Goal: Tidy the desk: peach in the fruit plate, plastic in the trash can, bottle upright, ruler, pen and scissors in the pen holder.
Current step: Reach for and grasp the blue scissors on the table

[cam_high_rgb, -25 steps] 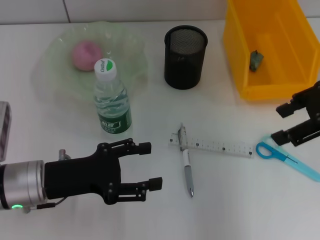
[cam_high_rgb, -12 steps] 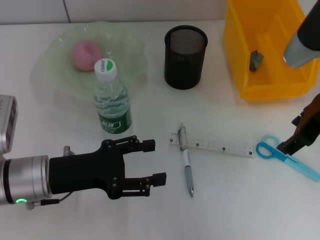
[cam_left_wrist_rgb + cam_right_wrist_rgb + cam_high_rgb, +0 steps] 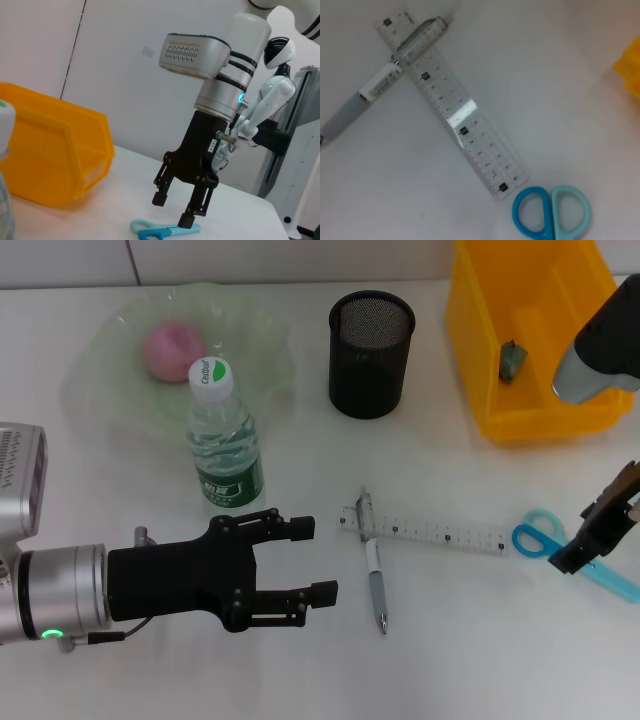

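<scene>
Here, scissors (image 3: 560, 553) beneath right gripper (image 3: 174, 210) fingers (image 3: 159, 198), spread

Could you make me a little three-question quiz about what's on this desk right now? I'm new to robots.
1. True or false: the peach lies in the fruit plate.
2. Which thing lies across the ruler? A) scissors B) pen C) bottle
3. Fill in: the right gripper hangs open just above the ______.

Key:
1. True. The bottle stands upright just in front of the plate.
2. B. The pen crosses the ruler's end; the scissors lie apart from it, and the pen holder looks empty.
3. Scissors. The left gripper is open too, low over the table near the pen.
</scene>
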`<state>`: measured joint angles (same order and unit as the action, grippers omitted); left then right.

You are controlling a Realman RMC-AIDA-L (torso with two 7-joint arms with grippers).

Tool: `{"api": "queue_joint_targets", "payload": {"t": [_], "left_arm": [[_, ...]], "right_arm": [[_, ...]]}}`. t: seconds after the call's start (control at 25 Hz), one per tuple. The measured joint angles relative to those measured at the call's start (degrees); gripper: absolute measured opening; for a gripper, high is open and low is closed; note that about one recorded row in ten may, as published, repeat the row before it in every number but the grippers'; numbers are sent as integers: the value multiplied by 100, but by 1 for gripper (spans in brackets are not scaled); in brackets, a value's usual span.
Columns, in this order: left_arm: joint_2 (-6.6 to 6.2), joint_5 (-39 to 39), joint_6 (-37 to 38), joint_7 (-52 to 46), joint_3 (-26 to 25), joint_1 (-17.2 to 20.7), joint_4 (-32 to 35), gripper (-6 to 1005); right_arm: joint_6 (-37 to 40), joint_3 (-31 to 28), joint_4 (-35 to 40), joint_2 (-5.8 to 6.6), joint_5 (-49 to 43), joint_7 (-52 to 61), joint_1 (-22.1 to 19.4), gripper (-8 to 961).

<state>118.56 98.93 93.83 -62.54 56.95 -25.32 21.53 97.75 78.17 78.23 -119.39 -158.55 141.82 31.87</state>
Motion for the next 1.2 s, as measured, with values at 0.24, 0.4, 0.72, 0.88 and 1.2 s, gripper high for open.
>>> {"api": "queue_joint_targets", "payload": {"t": [0.24,0.4,0.72,0.88,1.2], "left_arm": [[0,4,-65,-3,1,0,-7,832],[0,4,-102,-4,1,-14,-19,832],[7,-4,-144,-4,0,-52,-83,832],[9,-33,-150,-4,1,-52,-126,832],[9,-36,-163,-24,-5,-52,-132,832]], "right_arm": [[-68,88,-180,-3,0,-56,-59,747],[-279,233,-290,-14,12,-58,-74,746],[-383,302,-341,-23,127,-37,-83,745],[-412,304,-360,-23,134,-36,-85,744],[-474,268,-356,-5,108,-32,-159,741]]}}
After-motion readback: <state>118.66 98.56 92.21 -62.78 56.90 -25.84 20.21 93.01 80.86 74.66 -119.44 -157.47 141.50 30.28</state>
